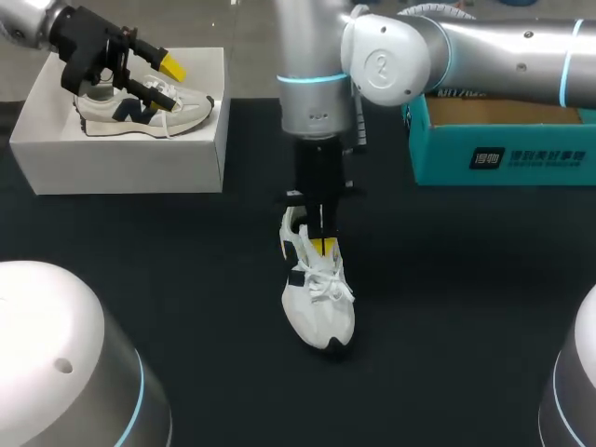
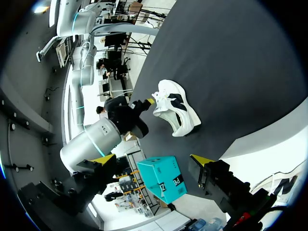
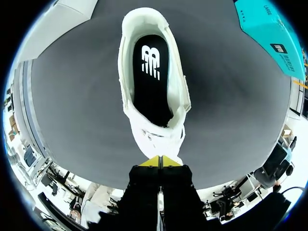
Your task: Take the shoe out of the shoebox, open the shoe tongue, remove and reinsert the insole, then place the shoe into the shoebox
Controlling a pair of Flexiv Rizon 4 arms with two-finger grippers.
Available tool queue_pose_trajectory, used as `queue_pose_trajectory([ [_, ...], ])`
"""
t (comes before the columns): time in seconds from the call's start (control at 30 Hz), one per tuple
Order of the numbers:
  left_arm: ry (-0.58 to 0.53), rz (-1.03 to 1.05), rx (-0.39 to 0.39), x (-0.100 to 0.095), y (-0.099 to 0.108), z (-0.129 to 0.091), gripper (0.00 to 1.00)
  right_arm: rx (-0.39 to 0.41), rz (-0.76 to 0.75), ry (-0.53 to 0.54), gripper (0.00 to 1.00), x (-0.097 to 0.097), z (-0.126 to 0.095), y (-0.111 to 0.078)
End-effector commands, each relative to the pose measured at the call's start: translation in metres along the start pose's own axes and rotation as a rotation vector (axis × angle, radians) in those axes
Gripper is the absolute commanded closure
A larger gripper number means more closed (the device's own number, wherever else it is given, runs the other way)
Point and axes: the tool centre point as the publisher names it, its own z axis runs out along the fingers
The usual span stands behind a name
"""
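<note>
Right gripper [image 3: 160,161], yellow tips pressed together against the tongue of the white shoe [image 3: 154,86], shoe standing on the black table [image 1: 447,307] directly beneath it, teal shoebox [image 1: 503,149] well apart, left gripper [image 2: 151,160] spread wide over a second shoe [image 1: 140,112] in a white box [image 1: 121,163].

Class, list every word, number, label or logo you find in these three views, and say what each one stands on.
On the teal box: a dark label and white characters, too small to read with certainty.
On the insole of the shoe: a white logo, no legible words.
On the second shoe, in the white box: a dark emblem, no words.
On the round joint cap of the right arm: the number 2.
</note>
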Motion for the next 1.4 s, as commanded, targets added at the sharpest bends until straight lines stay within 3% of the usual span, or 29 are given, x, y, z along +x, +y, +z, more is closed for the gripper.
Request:
queue_pose_trajectory([
  [0.03, 0.002, 0.001, 0.003, 0.000, 0.001, -0.001, 0.00, 0.003, -0.004, 0.016, 1.00, -0.005, 0.009, 0.010],
  [0.33, 0.002, 0.001, 0.003, 0.000, 0.001, -0.001, 0.00, -0.011, -0.048, 0.042, 1.00, -0.005, 0.020, 0.040],
  [0.73, 0.002, 0.001, 0.003, 0.000, 0.001, -0.001, 0.00, -0.029, -0.015, 0.010, 1.00, -0.012, 0.007, 0.017],
  [1.17, 0.002, 0.001, 0.003, 0.000, 0.001, -0.001, 0.00, -0.086, -0.072, -0.009, 1.00, -0.008, 0.007, 0.066],
  [1.3, 0.002, 0.001, 0.003, 0.000, 0.001, -0.001, 0.00, -0.099, -0.085, -0.014, 1.00, -0.008, 0.003, 0.066],
  [1.4, 0.002, 0.001, 0.003, 0.000, 0.001, -0.001, 0.00, -0.159, -0.114, -0.044, 1.00, -0.013, -0.012, 0.057],
])
